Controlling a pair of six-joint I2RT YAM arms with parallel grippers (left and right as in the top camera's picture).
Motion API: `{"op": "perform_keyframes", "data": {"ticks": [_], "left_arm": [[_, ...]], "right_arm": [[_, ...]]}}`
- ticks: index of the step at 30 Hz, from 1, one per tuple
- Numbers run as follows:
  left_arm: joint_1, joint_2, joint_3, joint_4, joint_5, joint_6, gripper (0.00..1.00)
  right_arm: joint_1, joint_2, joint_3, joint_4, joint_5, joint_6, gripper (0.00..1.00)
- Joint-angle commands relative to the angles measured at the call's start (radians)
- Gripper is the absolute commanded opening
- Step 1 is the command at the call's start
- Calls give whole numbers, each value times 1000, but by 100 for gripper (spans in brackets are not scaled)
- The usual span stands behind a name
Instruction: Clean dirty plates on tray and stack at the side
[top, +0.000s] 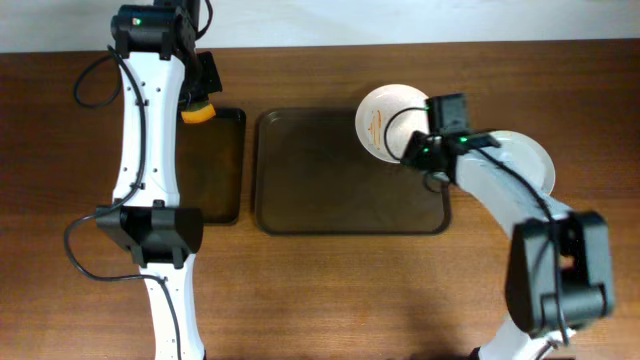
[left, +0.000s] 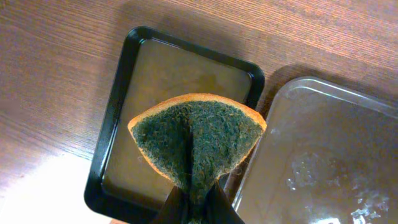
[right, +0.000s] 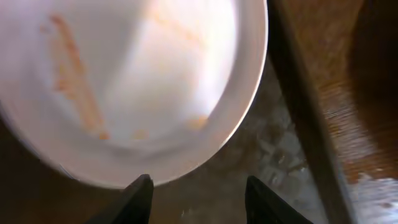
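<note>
A whitish plate (top: 385, 115) with red-orange sauce streaks lies at the far right corner of the dark brown tray (top: 330, 190). My right gripper (top: 412, 150) is open and empty just at the plate's near right edge. In the right wrist view the plate (right: 137, 81) fills the top, and the open fingers (right: 199, 199) hover over the wet tray floor (right: 261, 162). A second whitish plate (top: 530, 160) lies on the table right of the tray, partly hidden by my right arm. My left gripper (left: 196, 208) is shut on a green-and-orange sponge (left: 196, 140), which also shows overhead (top: 197, 111).
A smaller black tray (top: 215, 170) lies left of the brown tray, below the sponge; it also shows in the left wrist view (left: 118, 112). The brown tray's corner (left: 323, 162) is wet. The table (top: 320, 290) is brown wood.
</note>
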Motion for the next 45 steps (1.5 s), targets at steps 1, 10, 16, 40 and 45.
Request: {"op": "perform_keyframes", "data": {"ticks": [1, 10, 16, 40, 45], "left_arm": [[2, 6, 0, 5, 20, 1, 0], [2, 6, 0, 9, 19, 2, 0], [2, 6, 0, 16, 19, 2, 0], [-58, 6, -179, 98, 99, 2, 0], [-127, 6, -348, 231, 99, 16, 0]], "right_arm": [[11, 79, 8, 23, 85, 121, 49], [18, 109, 8, -103, -223, -37, 32], [137, 53, 26, -391, -287, -208, 35], [79, 208, 191, -309, -342, -14, 4], [2, 208, 191, -196, -495, -204, 29]]}}
